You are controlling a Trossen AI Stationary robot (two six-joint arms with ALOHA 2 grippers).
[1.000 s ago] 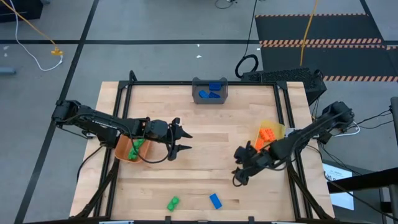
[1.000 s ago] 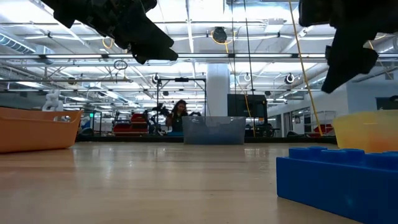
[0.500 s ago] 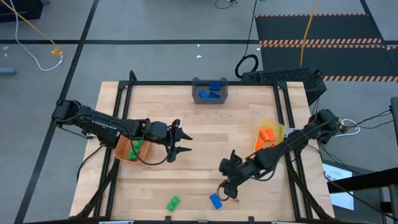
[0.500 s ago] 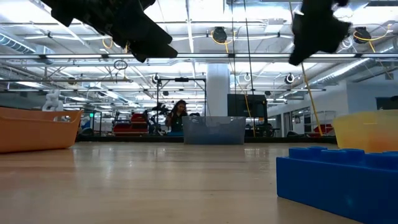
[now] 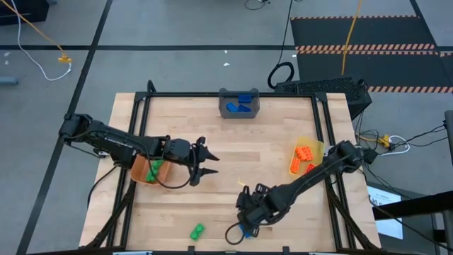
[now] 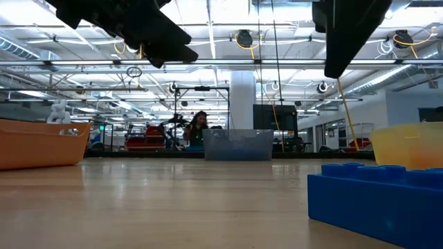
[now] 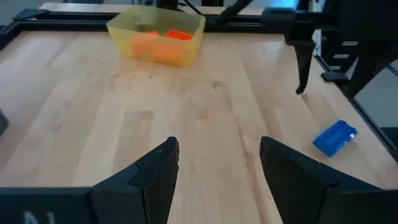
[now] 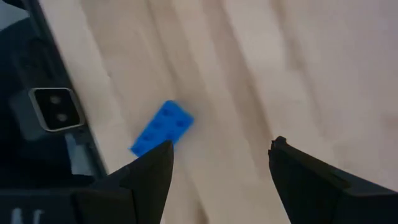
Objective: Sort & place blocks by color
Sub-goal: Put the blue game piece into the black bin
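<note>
A blue block (image 8: 163,127) lies flat on the wood near the table's near edge, also in the left wrist view (image 7: 334,138) and close up in the low view (image 6: 377,197). My right gripper (image 8: 222,143) hovers open above it (image 5: 244,221), the block lying off to one side of the gap. A green block (image 5: 197,231) lies to its left. My left gripper (image 5: 209,161) hangs open above the table's middle, beside the orange bin (image 5: 147,170), which holds green blocks.
A grey bin (image 5: 239,104) with blue blocks stands at the far edge. A yellow bin (image 5: 306,156) with orange blocks sits at the right. A black frame rims the table. Bare wood lies between the two grippers. A person shows far off in the room (image 6: 199,128).
My right gripper has swung from beside the yellow bin toward the table's near edge and left, ending over the blue block. The blocks have stayed where they were.
</note>
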